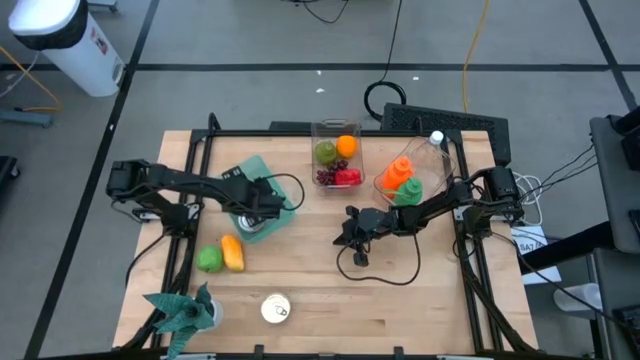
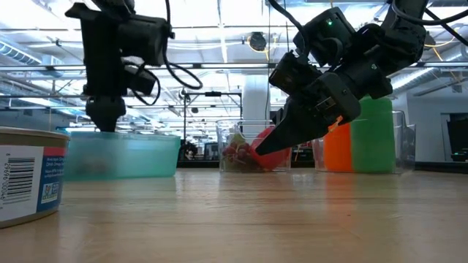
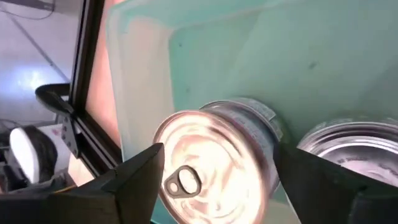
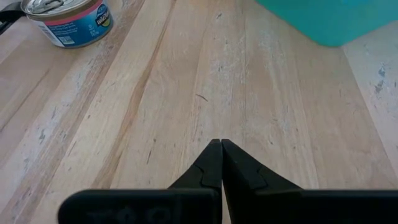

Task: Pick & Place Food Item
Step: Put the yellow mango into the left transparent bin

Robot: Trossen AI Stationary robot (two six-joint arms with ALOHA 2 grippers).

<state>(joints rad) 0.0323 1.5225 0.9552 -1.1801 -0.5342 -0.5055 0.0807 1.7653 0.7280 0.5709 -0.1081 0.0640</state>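
Note:
A teal bin (image 1: pixel 262 195) stands at the table's left of centre. Inside it a silver can (image 3: pixel 217 162) lies tilted, its pull-tab lid facing the camera, next to a second can (image 3: pixel 348 146). My left gripper (image 3: pixel 217 149) hangs open over the bin, one finger on each side of the tilted can. A third can (image 1: pixel 275 308) stands upright near the table's front edge. My right gripper (image 1: pixel 350 228) is shut and hovers just above bare wood at mid-table, pointing toward the table's left. My left gripper comes slanting down from above, with its fingers (image 3: pixel 140 177) close beside the tilted can's rim (image 3: pixel 163 140) on either side. I cannot tell whether they touch it. The can rests inside the bin, against the second can.
A green fruit (image 1: pixel 208 258) and a yellow one (image 1: pixel 232 252) lie in front of the bin. A teal plant-like thing (image 1: pixel 185 310) sits at the front left corner. Two clear containers, one of produce (image 1: pixel 335 155) (image 1: pixel 405 178) and one of squeeze bottles, stand at the back. There is bare wood at the front right.

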